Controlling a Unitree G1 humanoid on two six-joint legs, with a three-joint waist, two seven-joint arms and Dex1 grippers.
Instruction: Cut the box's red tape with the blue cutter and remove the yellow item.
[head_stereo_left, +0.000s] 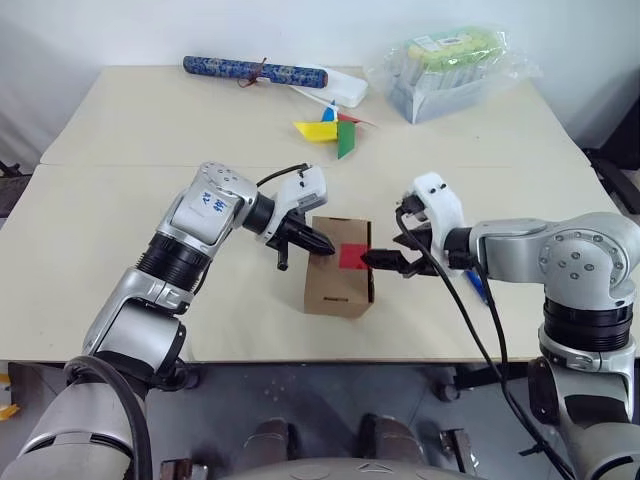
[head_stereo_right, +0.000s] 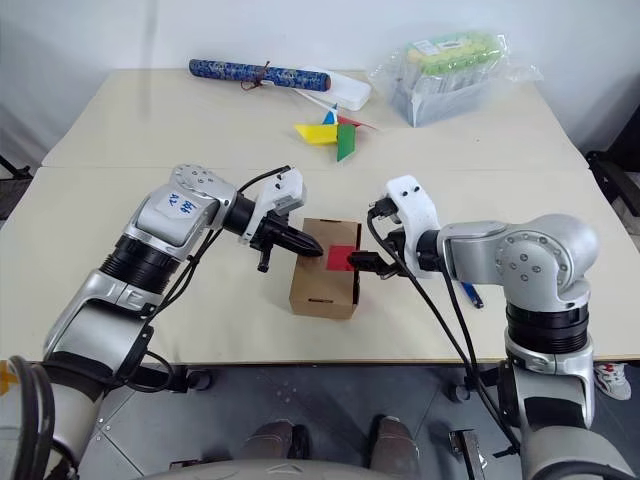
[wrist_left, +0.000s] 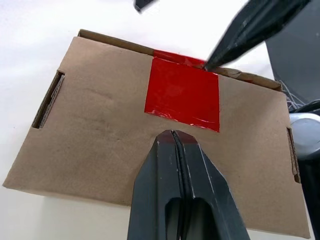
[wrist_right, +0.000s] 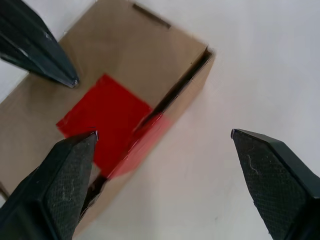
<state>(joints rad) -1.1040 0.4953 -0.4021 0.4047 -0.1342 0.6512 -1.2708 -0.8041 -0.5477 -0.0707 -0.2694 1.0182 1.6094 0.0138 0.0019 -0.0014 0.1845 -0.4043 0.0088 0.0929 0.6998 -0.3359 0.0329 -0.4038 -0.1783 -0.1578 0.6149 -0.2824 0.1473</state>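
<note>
Near the table's (head_stereo_left: 120, 260) front edge stands the box (head_stereo_left: 335, 285), its red tape (head_stereo_left: 353, 256) uppermost and seemingly cut. The left gripper (head_stereo_left: 318, 241), fingers together, presses its top; the right gripper (wrist_right: 165, 145), fingers apart and empty, hovers at the taped edge. Judged step: steadying after cutting. Next, the right gripper must open the lid, the blue cutter (head_stereo_left: 478, 287) lying beyond it.

Closed box (head_stereo_left: 338, 283), red tape (head_stereo_left: 352, 256) cut

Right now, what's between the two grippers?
The box with its red tape, seen from the head views: left gripper on one side, right gripper opposite.
</note>
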